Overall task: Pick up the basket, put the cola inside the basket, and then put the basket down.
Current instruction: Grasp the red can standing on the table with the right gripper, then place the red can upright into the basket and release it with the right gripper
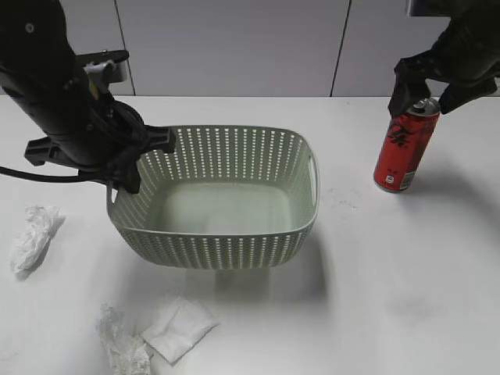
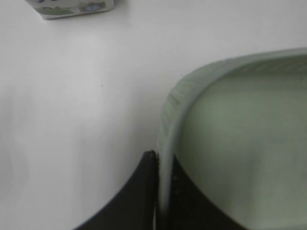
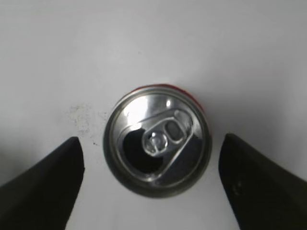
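Exterior view: the pale sage-green slotted plastic basket (image 1: pixel 223 199) is held up off the table, its left rim caught by the left gripper (image 1: pixel 129 168). That grip at the rim suits lifting the basket by one side, leaving the mouth clear for loading. Far right, the tall slim red cola can (image 1: pixel 405 144) stands upright on the white table (image 1: pixel 391 297), well apart from the basket. The right gripper (image 1: pixel 422 92) hangs directly over its top with a black finger on each side, placed, I judge, for a straight descent. Crumpled white tissues (image 1: pixel 176 328) lie near the front edge and another crumpled wad (image 1: pixel 33 236) at the left.

Left wrist view: the basket's rounded rim (image 2: pixel 168 139) runs between two dark fingers (image 2: pixel 136 191), one outside the wall and one inside, so the left gripper is closed on the rim. A white-and-blue carton (image 2: pixel 72 7) shows at the far top edge.

Right wrist view: the cola's silver pull-tab top (image 3: pixel 157 140) is centred between two black fingertips (image 3: pixel 45 177), each clearly apart from the can. The right gripper (image 3: pixel 152 179) is wide and holds nothing; centring the can this way lets both fingers meet it evenly, so it should not be knocked over when they close.
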`<state>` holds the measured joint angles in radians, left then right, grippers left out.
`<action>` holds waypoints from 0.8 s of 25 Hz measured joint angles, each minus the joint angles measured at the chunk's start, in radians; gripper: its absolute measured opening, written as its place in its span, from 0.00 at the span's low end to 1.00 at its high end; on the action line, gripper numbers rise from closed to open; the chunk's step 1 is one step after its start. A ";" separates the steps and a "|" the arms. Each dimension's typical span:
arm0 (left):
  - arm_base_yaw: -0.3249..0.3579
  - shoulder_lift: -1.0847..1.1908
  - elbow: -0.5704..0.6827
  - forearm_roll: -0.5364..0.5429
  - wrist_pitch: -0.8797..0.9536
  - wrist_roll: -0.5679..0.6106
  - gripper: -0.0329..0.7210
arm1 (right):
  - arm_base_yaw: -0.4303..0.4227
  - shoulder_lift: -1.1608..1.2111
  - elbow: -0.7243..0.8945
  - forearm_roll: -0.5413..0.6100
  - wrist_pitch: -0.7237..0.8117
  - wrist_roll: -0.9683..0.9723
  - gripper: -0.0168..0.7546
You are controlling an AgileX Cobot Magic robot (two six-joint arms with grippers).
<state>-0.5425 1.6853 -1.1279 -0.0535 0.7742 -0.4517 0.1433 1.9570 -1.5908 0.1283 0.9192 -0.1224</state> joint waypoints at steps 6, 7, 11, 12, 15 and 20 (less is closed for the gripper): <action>0.000 0.012 0.001 0.000 -0.003 0.000 0.04 | 0.000 0.048 -0.002 -0.038 -0.031 0.001 0.82; 0.000 0.012 0.001 0.000 -0.005 0.000 0.04 | 0.000 0.048 -0.002 -0.046 -0.030 0.001 0.77; 0.000 0.020 0.000 0.000 -0.025 0.000 0.04 | 0.000 0.048 -0.018 -0.063 -0.001 0.001 0.69; 0.000 0.029 -0.002 0.000 -0.028 0.000 0.04 | 0.000 0.048 -0.029 -0.066 0.017 0.001 0.69; -0.004 0.080 -0.039 0.011 -0.028 0.000 0.04 | 0.000 0.028 -0.055 -0.067 0.068 -0.004 0.69; -0.039 0.219 -0.183 0.035 0.015 0.000 0.04 | 0.035 -0.106 -0.064 -0.074 0.119 -0.008 0.69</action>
<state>-0.5814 1.9044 -1.3109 -0.0183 0.7894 -0.4517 0.1780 1.8510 -1.6545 0.0546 1.0382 -0.1302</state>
